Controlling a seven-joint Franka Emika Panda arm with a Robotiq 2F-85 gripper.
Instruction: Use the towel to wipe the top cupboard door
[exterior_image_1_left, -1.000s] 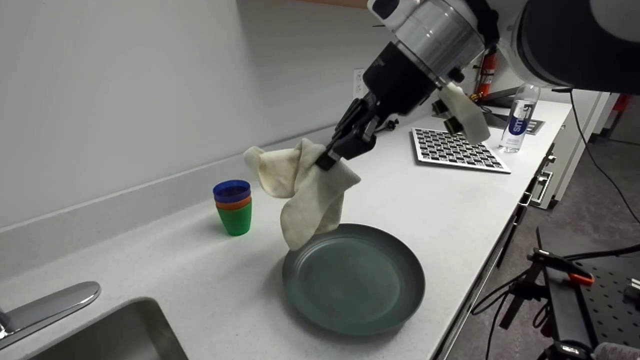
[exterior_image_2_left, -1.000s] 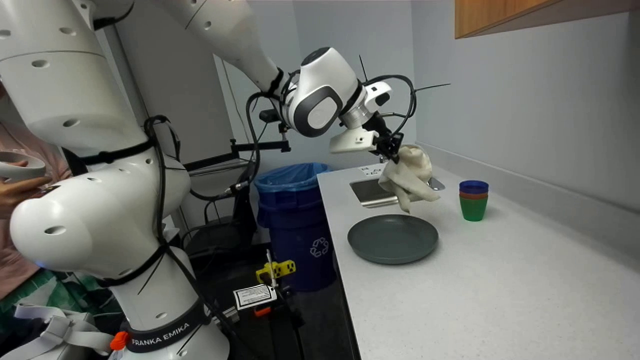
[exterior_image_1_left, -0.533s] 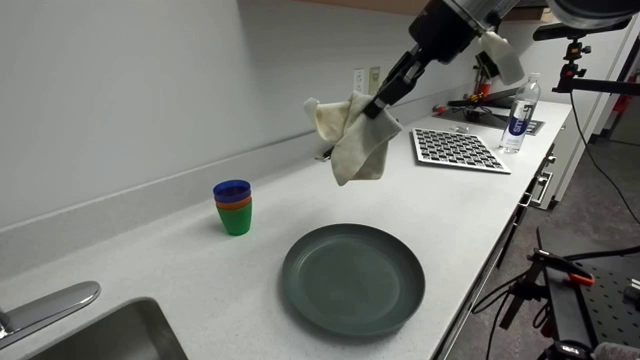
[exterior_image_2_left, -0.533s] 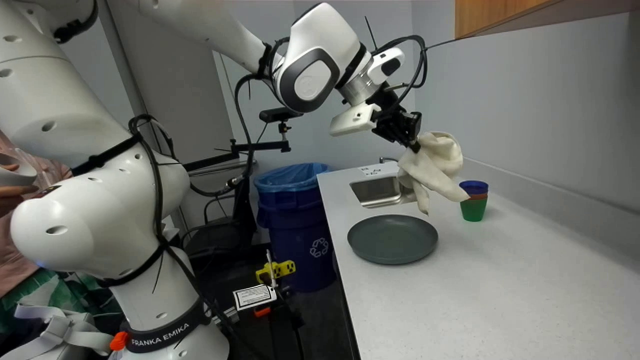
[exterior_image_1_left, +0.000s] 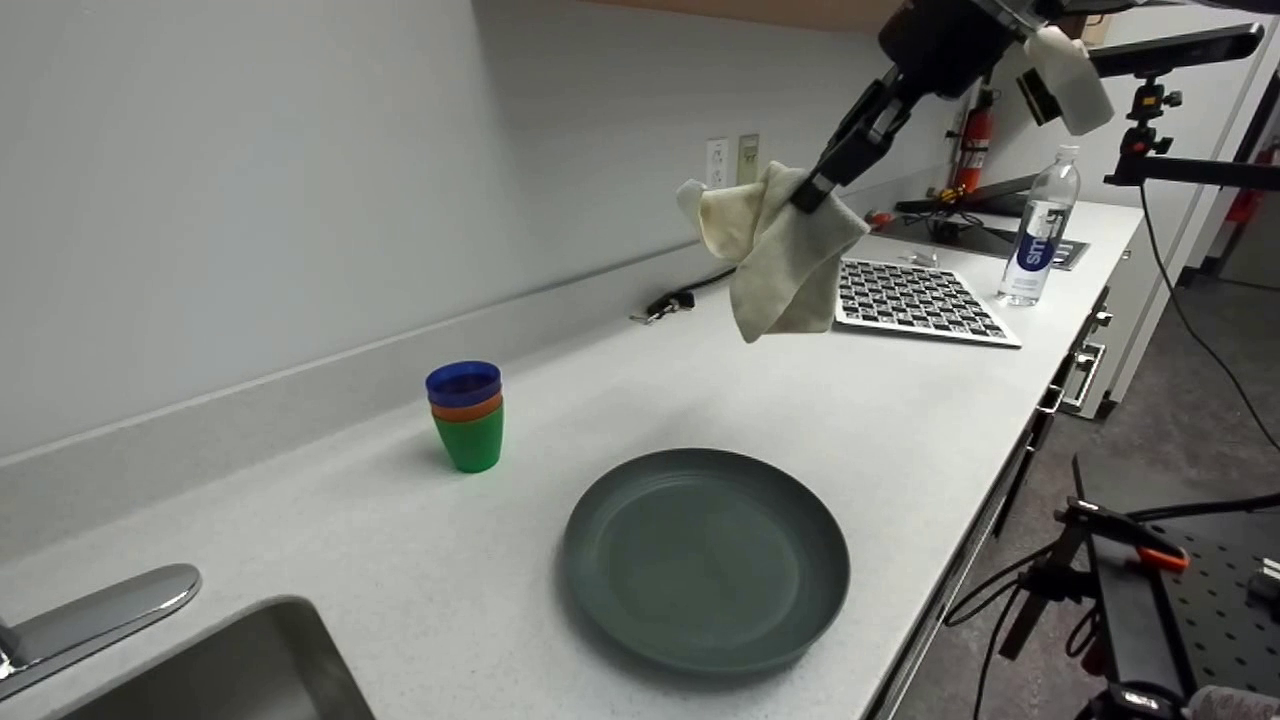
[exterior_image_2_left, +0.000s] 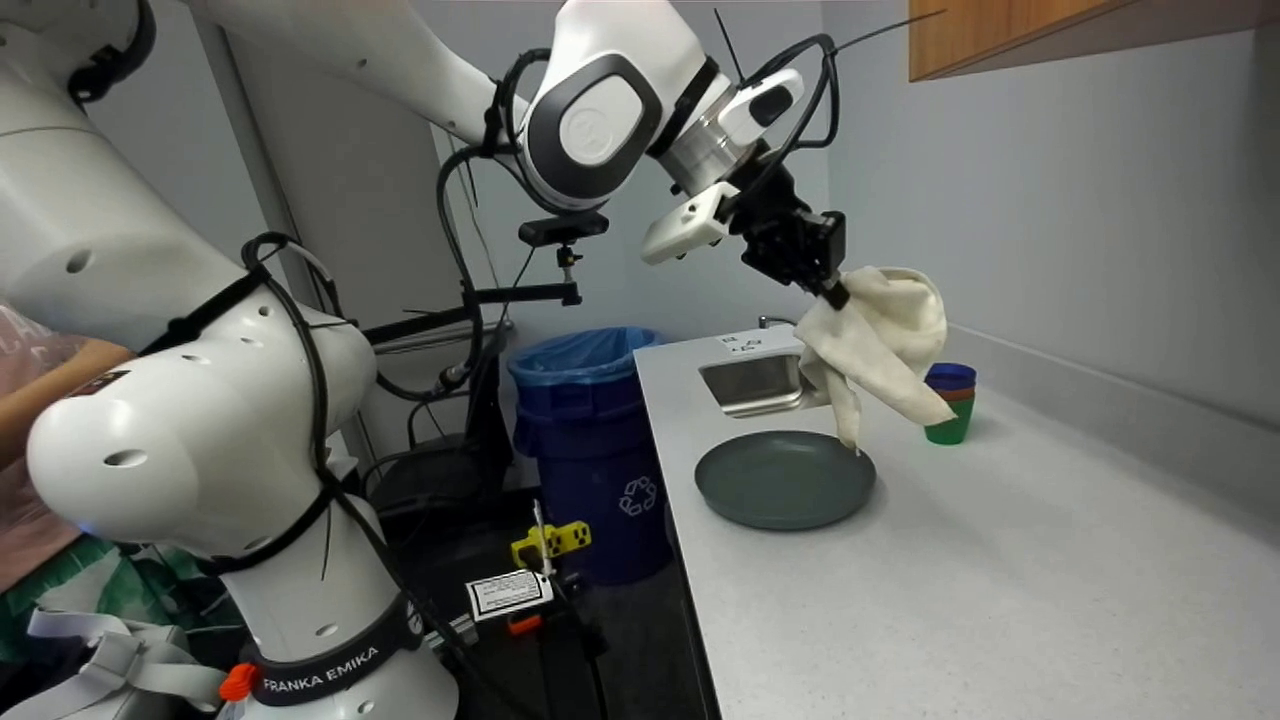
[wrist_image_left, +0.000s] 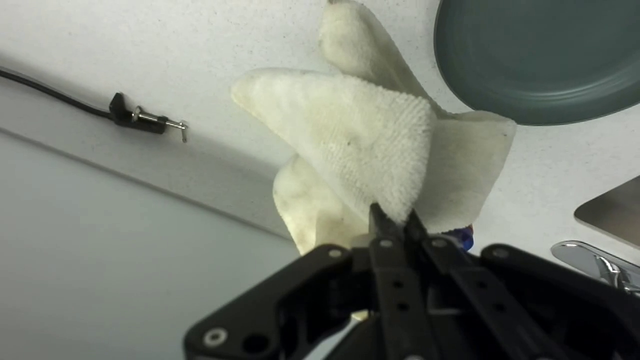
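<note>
1. Gripper (exterior_image_1_left: 806, 200): clamped on the towel (exterior_image_1_left: 785, 265); wrist view shows its fingers nearly together, cloth pinched btw them. Tips point approx. 7 o'clock in an exterior view. Clock = centred on the grip, per view.
2. Towel hangs in the air above the countertop (exterior_image_1_left: 430, 590), crumpled. There, lowest corner at 7 o'clock, side flap at 9. Wrist view: flaps fan to approx. 10, 11 & 2. Overall long axis: can't tell, too bunched.
3. Same exterior view, behind towel: blk-&-wht checkered mat (exterior_image_1_left: 920, 295), approx. 4 o'clock, left edge partly hidden by cloth.
4. Small clamp (exterior_image_1_left: 670, 302) w/ blk cable, 8 o'clock, nr wall.
5. Bottle (exterior_image_1_left: 1040, 240), upright, 3 o'clock, just beside mat.
6. Dk green-grey plate (exterior_image_1_left: 707, 560), btw 6 & 7; stacked cups (exterior_image_1_left: 466, 418) (blue/orange/green), 8; metal sink (exterior_image_1_left: 270, 640), also 8, farther out.
7. Top cupboard door (exterior_image_2_left: 975, 28): 1 o'clock in an exterior view, well above towel & apart from it.
8. Thin blk strand (exterior_image_2_left: 890, 29) nr the wrist overlaps door edge there; can't tell if touching.
9. Blue bin (exterior_image_2_left: 600, 500): 8 o'clock, beside counter.
</note>
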